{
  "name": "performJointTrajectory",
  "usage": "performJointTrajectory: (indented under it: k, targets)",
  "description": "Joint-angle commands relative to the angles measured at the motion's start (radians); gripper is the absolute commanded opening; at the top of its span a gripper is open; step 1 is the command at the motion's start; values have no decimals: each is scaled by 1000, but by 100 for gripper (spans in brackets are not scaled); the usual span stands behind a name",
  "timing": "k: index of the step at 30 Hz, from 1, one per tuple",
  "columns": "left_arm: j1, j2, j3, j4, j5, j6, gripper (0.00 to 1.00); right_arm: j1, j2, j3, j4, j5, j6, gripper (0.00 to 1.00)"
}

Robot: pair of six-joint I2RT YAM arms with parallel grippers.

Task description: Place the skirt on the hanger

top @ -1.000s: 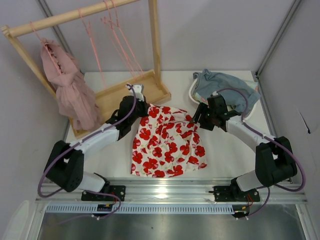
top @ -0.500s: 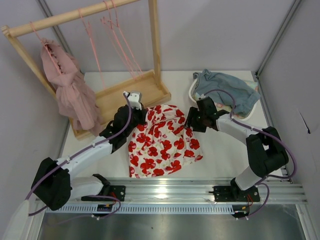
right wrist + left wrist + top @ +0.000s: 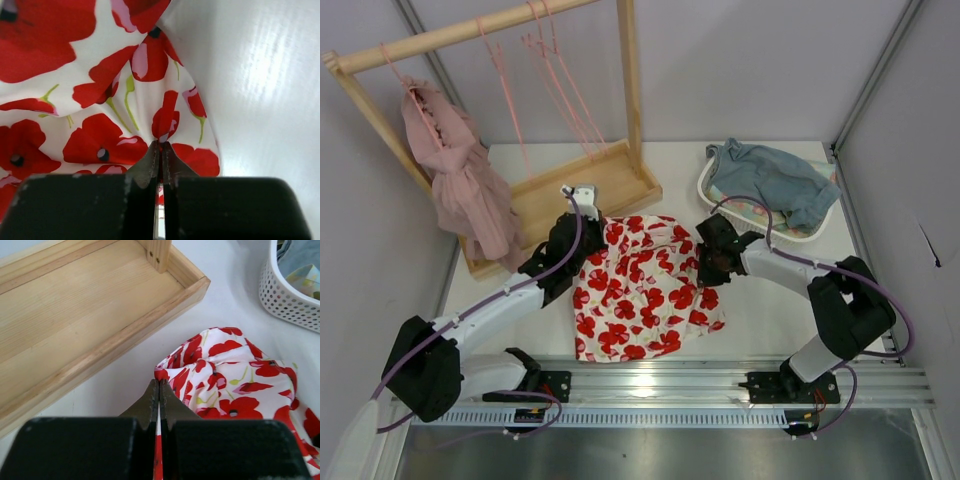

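Wrist views only: left jaws shut on skirt (image 3: pixel 225 375) cloth at its far-left corner, beside wooden rack (image 3: pixel 75 315) base; right jaws pinched on a fold at its right edge. Top view only: skirt spread mid-tabletop (image 3: pixel 760 320) between arms; hanger (image 3: pixel 505 85) on rack rail, far left, well apart. Basket (image 3: pixel 285 295) far right. Open tabletop right of skirt. Grey walls.

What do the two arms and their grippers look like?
The left arm and right arm have white links, black joints and a thin purple cable alongside. The left gripper and right gripper each have a black body and two dark, tapered fingers.
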Motion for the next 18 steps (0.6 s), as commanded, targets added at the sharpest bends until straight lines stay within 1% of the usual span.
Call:
performJointTrajectory:
  k: [1,5,6,7,9,10,11,12,13,14,15,16,17,18]
  targets:
    - [2,-17,35,-9,-59,-5,0,2,-86,82,-142,58,-21,0]
    - [17,-28,56,-47,-65,-3,0,0,-230,109,-326,22,-58,0]
    - [19,-31,56,-50,-67,-3,0,-3,-260,100,-356,-39,-61,0]
    - [20,-37,56,-50,-68,0,0,-6,-311,93,-383,-64,-58,0]
    - [22,-43,56,-53,-68,8,0,-7,-353,48,-463,-136,-46,1]
    - [22,-52,52,-53,-58,11,0,-7,-388,25,-484,-153,-38,8]
    - [22,-58,52,-53,-44,17,0,-7,-403,2,-526,-168,-31,24]
    - [22,-66,46,-50,-25,20,0,-7,-420,-41,-552,-164,-5,33]
    - [22,-83,34,-32,19,25,0,-6,-449,-55,-575,-158,6,47]
    - [22,-91,27,-23,44,28,0,-6,-463,-61,-613,-143,12,65]
    - [19,-97,14,-18,63,22,0,-6,-477,-58,-633,-127,20,73]
    - [17,-104,4,-15,93,14,0,-9,-501,-31,-649,-117,20,83]
    - [14,-106,-5,-14,107,14,0,-12,-512,-12,-649,-109,14,89]
    - [8,-107,-10,-13,116,15,0,-18,-517,12,-638,-112,-3,92]
